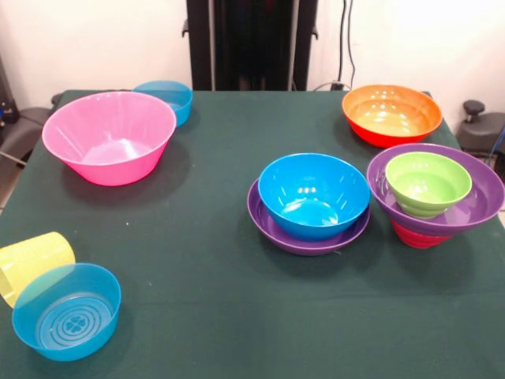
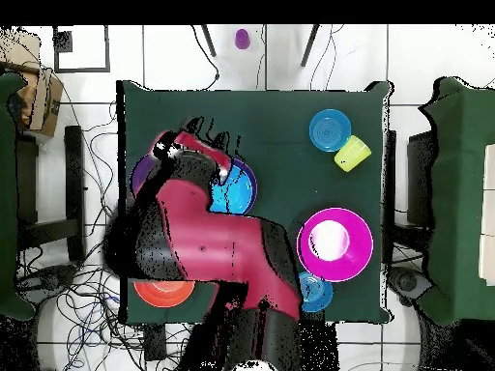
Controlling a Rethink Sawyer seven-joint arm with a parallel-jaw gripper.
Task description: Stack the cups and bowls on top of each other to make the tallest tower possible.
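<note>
A large pink bowl [image 1: 109, 136] stands at the back left, with a translucent blue bowl [image 1: 166, 99] behind it. A blue bowl [image 1: 313, 195] sits in a wide purple bowl [image 1: 308, 237]. A green bowl [image 1: 428, 183] sits in a second purple bowl [image 1: 481, 197], which rests in an upright red bowl [image 1: 417, 235]. An orange bowl [image 1: 391, 114] stands at the back right. The ribbed yellow cup [image 1: 31, 264] lies on its side against another translucent blue bowl [image 1: 67, 310]. The arm shows only in the overhead view, with its gripper [image 2: 176, 149] above the purple stack [image 2: 143, 174]. The yellow-orange cups are out of view.
A small purple thing [image 2: 242, 39], perhaps the purple cup, lies on the floor beyond the table's far edge. The red arm [image 2: 218, 242] covers the bowls on the left of the overhead view. Green cloth [image 1: 197, 260] shows between the bowl groups.
</note>
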